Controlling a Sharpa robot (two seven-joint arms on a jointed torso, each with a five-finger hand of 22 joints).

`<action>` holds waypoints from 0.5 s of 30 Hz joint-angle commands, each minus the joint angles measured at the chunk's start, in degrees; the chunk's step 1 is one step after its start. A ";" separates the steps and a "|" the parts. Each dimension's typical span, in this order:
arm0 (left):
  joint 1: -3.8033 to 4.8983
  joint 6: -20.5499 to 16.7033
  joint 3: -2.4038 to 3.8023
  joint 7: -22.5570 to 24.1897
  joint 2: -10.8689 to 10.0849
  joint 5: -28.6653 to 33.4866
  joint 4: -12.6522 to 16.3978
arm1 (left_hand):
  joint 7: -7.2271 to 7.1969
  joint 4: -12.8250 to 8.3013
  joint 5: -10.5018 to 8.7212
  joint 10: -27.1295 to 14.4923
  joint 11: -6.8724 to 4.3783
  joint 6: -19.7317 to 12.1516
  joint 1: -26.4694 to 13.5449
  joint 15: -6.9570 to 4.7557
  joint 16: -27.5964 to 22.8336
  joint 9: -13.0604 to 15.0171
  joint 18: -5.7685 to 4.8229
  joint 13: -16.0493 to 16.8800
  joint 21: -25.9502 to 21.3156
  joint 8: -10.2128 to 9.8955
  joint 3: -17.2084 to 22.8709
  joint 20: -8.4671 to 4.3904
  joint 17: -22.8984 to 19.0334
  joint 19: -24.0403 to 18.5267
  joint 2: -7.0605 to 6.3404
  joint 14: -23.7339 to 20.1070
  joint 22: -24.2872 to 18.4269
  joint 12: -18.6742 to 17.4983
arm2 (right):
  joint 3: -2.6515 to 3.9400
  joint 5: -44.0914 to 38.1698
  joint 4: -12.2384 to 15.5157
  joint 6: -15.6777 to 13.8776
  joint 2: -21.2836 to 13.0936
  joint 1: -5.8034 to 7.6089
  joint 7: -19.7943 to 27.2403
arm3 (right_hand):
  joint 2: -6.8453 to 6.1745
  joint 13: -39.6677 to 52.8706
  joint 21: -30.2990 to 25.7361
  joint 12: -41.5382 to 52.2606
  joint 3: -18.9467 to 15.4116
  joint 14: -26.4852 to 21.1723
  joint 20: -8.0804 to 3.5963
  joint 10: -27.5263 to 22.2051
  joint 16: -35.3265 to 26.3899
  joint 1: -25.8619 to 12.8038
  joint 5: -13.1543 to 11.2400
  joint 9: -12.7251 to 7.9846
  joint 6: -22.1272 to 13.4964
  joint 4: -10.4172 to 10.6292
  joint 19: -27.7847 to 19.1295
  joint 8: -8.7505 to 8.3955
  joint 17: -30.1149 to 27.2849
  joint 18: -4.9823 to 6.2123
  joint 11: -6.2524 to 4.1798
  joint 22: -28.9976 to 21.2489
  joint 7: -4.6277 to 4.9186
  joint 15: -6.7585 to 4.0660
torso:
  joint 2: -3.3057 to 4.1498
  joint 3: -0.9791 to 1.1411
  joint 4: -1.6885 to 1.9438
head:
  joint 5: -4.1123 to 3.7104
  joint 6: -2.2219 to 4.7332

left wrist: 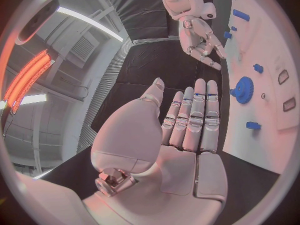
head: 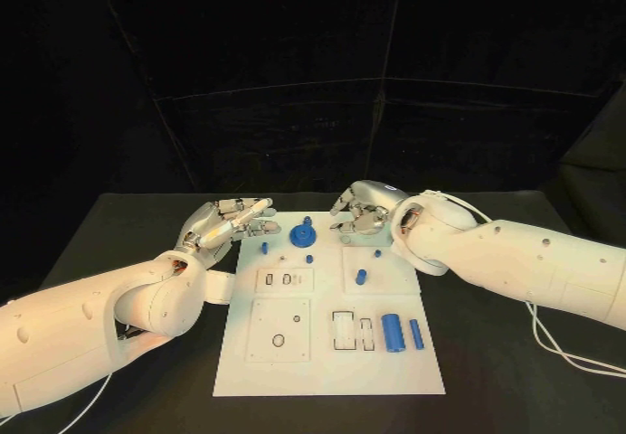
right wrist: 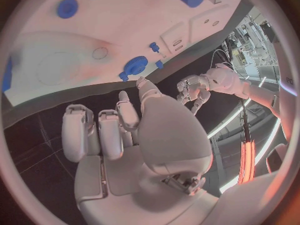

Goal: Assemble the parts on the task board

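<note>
Closest on the white task board (head: 327,371) lie two blue plastic cylinders (head: 392,332), light, stiff, probably slick, so grab mid-length. Farther back stands the blue toothed gear (head: 304,237); take its rim. Beyond, left hand (head: 229,223) open-fingered, empty; right hand (head: 359,212) curled, seemingly empty.
</note>
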 commanded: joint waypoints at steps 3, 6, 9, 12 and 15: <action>0.18 0.24 0.06 0.73 -0.08 -0.28 -0.33 | -0.11 -0.76 0.01 0.31 0.20 0.49 0.24 0.03 -0.47 -0.02 0.85 -0.04 -0.29 -0.17 0.12 0.42 0.18 0.20 0.79 0.28 -0.17 -0.21 | 0.00 13.60 0.69 -1.13 -5.22 0.17 11.97 | -0.93 -0.50 -0.40 -0.59 -0.38 3.13 -0.09 -0.79 -0.26 2.35 -0.42 -0.02 0.19 -1.94 -0.49 0.19 2.08 0.32 -0.03 2.50 0.03 -0.11 | -0.30 0.30 -0.84 | 0.01 0.57; 0.19 0.44 0.06 0.77 0.02 -0.28 -0.45 | -0.33 -0.95 0.00 0.74 0.00 0.84 0.32 -0.10 -0.53 0.01 0.88 -0.01 -0.29 -0.05 0.22 0.34 0.27 0.36 0.94 0.52 -0.24 -0.13 | -0.01 14.88 0.50 -0.63 -7.95 0.17 13.60 | -1.19 -0.47 -0.40 -0.54 -0.61 3.21 -0.09 -0.78 -0.15 2.83 -0.56 -0.07 0.02 -2.39 -0.44 0.10 2.36 0.30 -0.01 2.56 0.06 -0.09 | -0.31 0.52 -1.07 | -0.20 0.73; 0.19 0.63 0.06 0.76 0.20 -0.28 -0.58 | -0.50 -1.12 -0.01 1.15 -0.15 1.17 0.35 -0.23 -0.54 0.03 0.90 0.01 -0.26 0.06 0.28 0.24 0.38 0.58 1.05 0.82 -0.28 -0.08 | -0.03 15.64 -0.05 -0.48 -9.51 0.15 14.56 | -1.24 -0.45 -0.39 -0.52 -0.68 3.25 -0.09 -0.76 -0.09 3.04 -0.57 -0.08 -0.04 -2.58 -0.39 0.07 2.52 0.28 0.00 2.61 0.07 -0.08 | -0.32 0.64 -1.09 | -0.81 0.93; 0.18 0.81 0.05 0.73 0.45 -0.28 -0.77 | -0.54 -1.16 -0.01 1.27 -0.19 1.25 0.36 -0.27 -0.54 0.03 0.90 0.01 -0.25 0.08 0.30 0.21 0.41 0.64 1.07 0.91 -0.29 -0.07 | -0.05 16.15 -1.17 -0.33 -10.42 0.06 15.31 | -1.27 -0.55 -0.40 -0.61 -0.78 3.26 -0.08 -0.83 -0.07 3.24 -0.57 -0.11 -0.22 -2.76 -0.39 -0.03 2.57 0.28 0.03 2.61 0.11 -0.07 | -0.26 0.99 -1.30 | -0.70 0.99; 0.17 0.89 0.05 0.71 0.69 -0.28 -1.06 | -0.56 -1.20 0.00 1.35 -0.22 1.32 0.37 -0.30 -0.54 0.03 0.90 0.02 -0.24 0.10 0.32 0.19 0.43 0.69 1.10 0.97 -0.29 -0.06 | -0.05 16.46 -2.30 -0.20 -10.84 -0.40 15.79 | -1.24 -0.68 -0.43 -0.75 -0.87 3.27 -0.06 -0.93 -0.08 3.39 -0.56 -0.17 -0.56 -2.90 -0.41 -0.21 2.59 0.29 0.08 2.57 0.18 -0.04 | -0.21 1.19 -1.37 | -0.71 0.95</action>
